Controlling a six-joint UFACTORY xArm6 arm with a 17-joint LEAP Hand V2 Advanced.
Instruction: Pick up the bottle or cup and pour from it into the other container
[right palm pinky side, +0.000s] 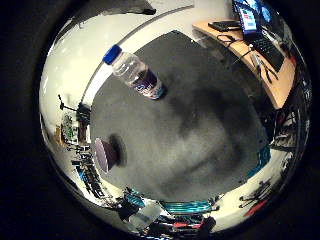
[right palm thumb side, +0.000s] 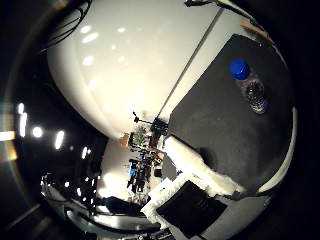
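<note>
A dark grey mat (right palm pinky side: 200, 130) covers the work surface beside a pale wall (right palm thumb side: 125, 65) dotted with reflected lights, with a light wooden desk (right palm pinky side: 270, 75) carrying a laptop (right palm pinky side: 250, 20) and keyboard (right palm pinky side: 267, 47) and cluttered equipment farther off.

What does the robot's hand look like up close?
Only part of the hand shows, in the thumb side view: a long white finger with a rough, padded-looking surface, and beside it a flat black block edged in white. No markings are visible.

Bottle (right palm pinky side: 134, 73) & cup (right palm pinky side: 104, 154) on mat (right palm pinky side: 200, 140), well apart.
</note>
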